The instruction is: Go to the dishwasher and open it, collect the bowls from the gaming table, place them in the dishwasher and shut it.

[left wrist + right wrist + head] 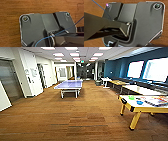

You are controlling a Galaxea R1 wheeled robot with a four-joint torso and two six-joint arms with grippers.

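Yellow-rimmed, the gaming table [140, 105] stands at the right of the brown carpet [75, 119]; a lime green bowl [131, 97] and a blue bowl [139, 102] sit on its white top. A blue ping-pong table [69, 85] stands well apart, farther back. Whether either gripper is wide or narrow, I cannot tell.

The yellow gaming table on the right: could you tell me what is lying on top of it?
On the gaming table lie a lime green bowl, a blue bowl and a colourful flat item I cannot identify. The table's far right end is cut off.

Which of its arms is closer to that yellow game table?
Probably the right: the yellow game table stands off to the robot's right. Both wrist views look at brown floor, away from it.
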